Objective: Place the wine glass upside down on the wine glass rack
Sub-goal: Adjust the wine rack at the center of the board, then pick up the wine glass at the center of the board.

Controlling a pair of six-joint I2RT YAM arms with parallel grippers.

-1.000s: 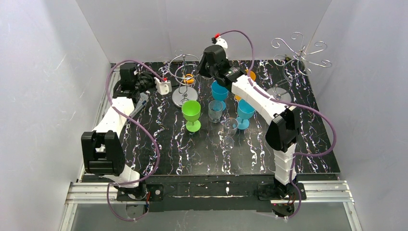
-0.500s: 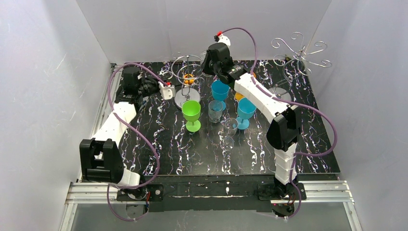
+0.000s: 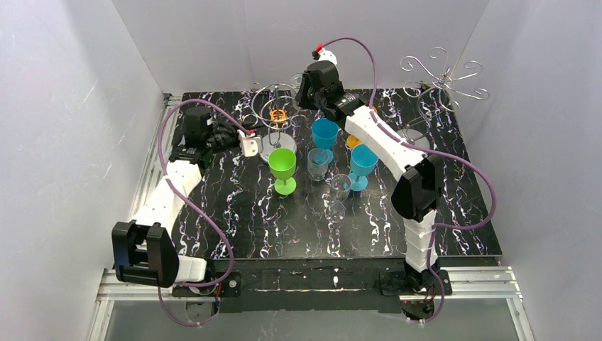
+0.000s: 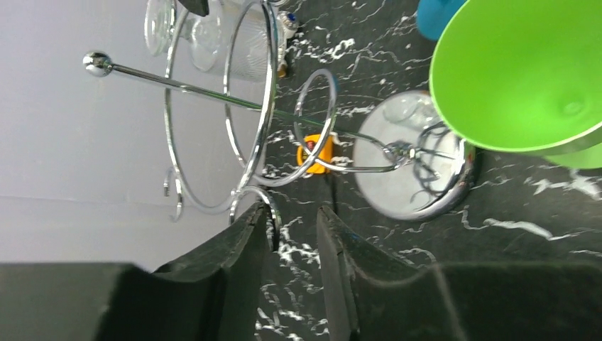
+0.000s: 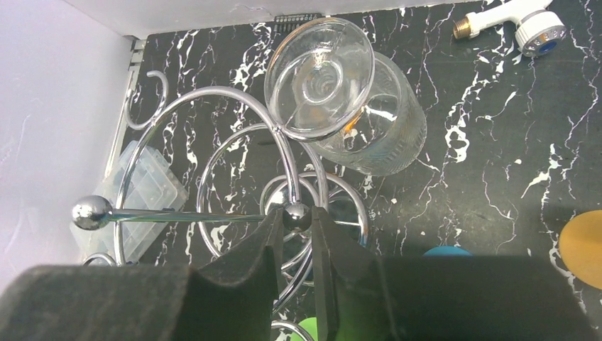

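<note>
Clear wine glass (image 5: 319, 78) sits foot-up against a ring of the short loop stand (image 5: 92, 212), mid far edge of table. Wine glass rack (image 3: 445, 77): that same loop stand. R gripper (image 5: 294, 213): jaws a slit apart w/ 1 stand ball between; can't tell if gripped. L gripper (image 4: 291, 213): part open, empty.

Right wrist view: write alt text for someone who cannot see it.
A clear wine glass, foot toward the camera, sits among the curved wires of a loop stand on a black marbled table. Below, the gripper has its fingers slightly apart, a small metal ball showing between the tips.
</note>
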